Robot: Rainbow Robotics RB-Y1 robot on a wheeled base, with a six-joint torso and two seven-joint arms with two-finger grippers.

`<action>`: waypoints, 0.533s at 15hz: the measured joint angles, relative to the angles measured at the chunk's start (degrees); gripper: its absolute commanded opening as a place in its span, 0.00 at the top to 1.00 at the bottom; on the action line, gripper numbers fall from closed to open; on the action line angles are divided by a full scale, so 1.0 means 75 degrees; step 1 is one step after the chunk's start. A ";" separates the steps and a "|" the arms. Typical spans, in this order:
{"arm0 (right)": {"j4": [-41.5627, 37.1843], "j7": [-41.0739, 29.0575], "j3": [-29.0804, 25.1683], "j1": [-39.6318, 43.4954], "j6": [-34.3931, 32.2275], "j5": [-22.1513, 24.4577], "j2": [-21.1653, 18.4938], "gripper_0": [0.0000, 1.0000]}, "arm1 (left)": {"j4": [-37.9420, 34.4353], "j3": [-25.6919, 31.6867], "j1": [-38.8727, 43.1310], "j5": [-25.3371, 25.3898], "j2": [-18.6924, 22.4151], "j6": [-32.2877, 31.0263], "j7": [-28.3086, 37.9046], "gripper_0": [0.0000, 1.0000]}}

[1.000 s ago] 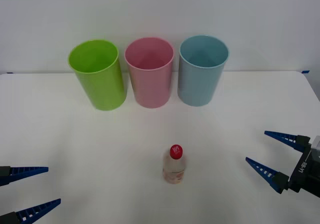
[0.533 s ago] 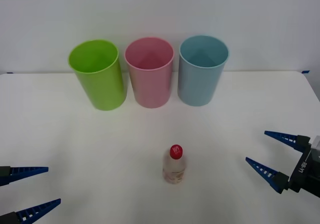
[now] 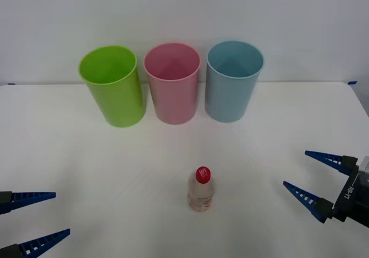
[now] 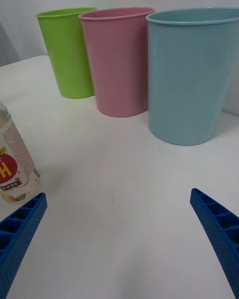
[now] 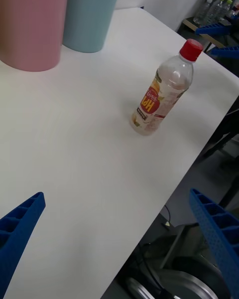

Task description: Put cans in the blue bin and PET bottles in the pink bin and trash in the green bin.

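3 tall round tapered plastic bins stand in a row across the upper middle of the front view on the white table (image 3: pixel 69 154): the lime green bin (image 3: pixel 112 86) at the left, the pink bin (image 3: pixel 172 83) in the middle, the light blue bin (image 3: pixel 233 80) at the right, each just beside the next. Below them, near the lower centre of the frame, the small clear plastic PET bottle (image 3: pixel 200 190) with a red screw cap and pale orange-white label stands upright, well apart from the bins. The left gripper (image 3: pixel 40 215) sits at the lower left corner, its 2 blue ribbed fingers spread wide and holding nothing. The right gripper (image 3: pixel 308 174) sits at the lower right edge, fingers likewise parted and empty, pointing toward the bottle.
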 measured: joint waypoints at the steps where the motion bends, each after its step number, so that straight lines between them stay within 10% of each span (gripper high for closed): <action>1: 0.0000 0.0000 0.0000 0.0000 0.0000 0.0000 0.0000 0.00 | 0.0000 0.0000 0.0000 0.0000 0.0000 0.0000 0.0000 0.00; 8: 0.0073 0.0048 -0.0040 -0.0152 0.0015 0.0015 0.0238 0.00 | 0.0000 0.0000 0.0000 0.0000 0.0000 0.0000 0.0000 0.00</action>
